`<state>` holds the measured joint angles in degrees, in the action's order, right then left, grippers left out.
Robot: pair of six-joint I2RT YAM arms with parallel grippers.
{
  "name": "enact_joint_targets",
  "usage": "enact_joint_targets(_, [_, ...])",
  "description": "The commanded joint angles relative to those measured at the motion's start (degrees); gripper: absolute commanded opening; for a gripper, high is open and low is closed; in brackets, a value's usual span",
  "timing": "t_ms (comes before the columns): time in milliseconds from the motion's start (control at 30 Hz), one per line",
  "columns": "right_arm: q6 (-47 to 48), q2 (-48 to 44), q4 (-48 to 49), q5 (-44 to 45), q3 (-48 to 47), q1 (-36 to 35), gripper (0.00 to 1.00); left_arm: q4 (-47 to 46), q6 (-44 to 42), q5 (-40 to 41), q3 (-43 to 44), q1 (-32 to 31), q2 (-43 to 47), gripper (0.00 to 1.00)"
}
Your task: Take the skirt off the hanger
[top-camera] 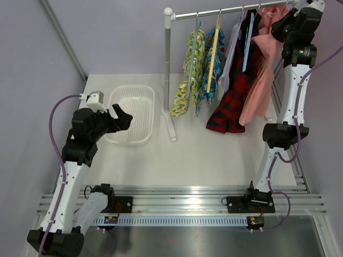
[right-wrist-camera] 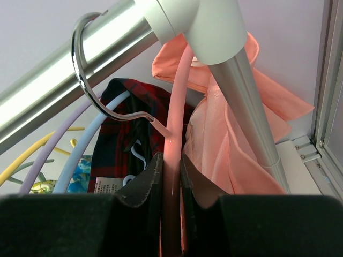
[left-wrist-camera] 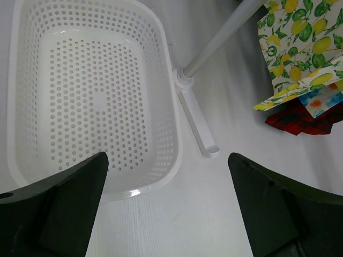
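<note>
The salmon-pink skirt hangs at the right end of the clothes rail; in the right wrist view it falls just right of my jaws. Its hanger has a grey metal hook over the rail and a thin pink arm. My right gripper is raised to the rail and shut on that pink hanger arm. My left gripper is open and empty, well above the basket.
A white perforated basket sits left of the rack's pole and foot. Lemon-print garments, a yellow hanger and a red-black plaid garment hang left of the skirt. The rack's right post stands close to my right gripper.
</note>
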<state>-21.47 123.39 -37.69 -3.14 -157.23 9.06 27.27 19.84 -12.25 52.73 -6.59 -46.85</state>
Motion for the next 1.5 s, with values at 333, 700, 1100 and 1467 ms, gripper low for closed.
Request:
enact_joint_targets(333, [-0.1,-4.3,2.4,-3.8,0.9,-0.5,0.04,-3.5,-1.2,1.4,-1.3,-0.3,4.0,0.99])
enact_joint_targets(700, [-0.9,-7.5,4.0,-5.4,0.5,-0.5,0.0,-3.2,-1.6,1.8,-1.4,-0.3,3.5,0.99])
enact_joint_targets(1100, [-2.2,-11.6,4.4,-5.1,-3.4,-0.5,0.0,-3.0,-1.6,2.1,-1.4,-0.3,2.9,0.99])
enact_joint_targets(1467, [-1.9,-21.2,2.1,-4.3,3.4,-0.6,0.0,-3.4,-2.0,1.1,-1.2,-0.3,3.4,0.99])
